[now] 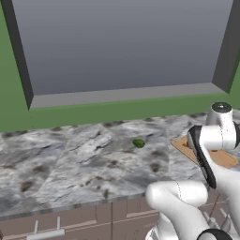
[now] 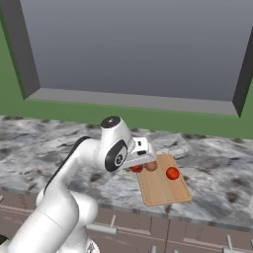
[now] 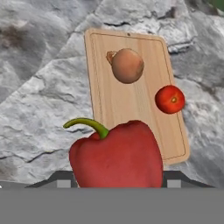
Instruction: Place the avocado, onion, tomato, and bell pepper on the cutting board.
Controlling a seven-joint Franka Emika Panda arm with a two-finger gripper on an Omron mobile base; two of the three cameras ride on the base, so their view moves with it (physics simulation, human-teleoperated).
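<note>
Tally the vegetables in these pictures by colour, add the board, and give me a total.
Red: 2, the bell pepper in the gripper and the tomato on the cutting board
Orange-brown: 1, the onion on the board
Green: 1, the avocado on the counter
Tan wood: 1, the cutting board
Total: 5

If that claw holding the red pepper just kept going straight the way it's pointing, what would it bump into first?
Most likely the cutting board. The gripper, shut on the bell pepper, points down at the board's near end, so the pepper would land there, short of the onion and tomato. Depth is hard to judge.
</note>
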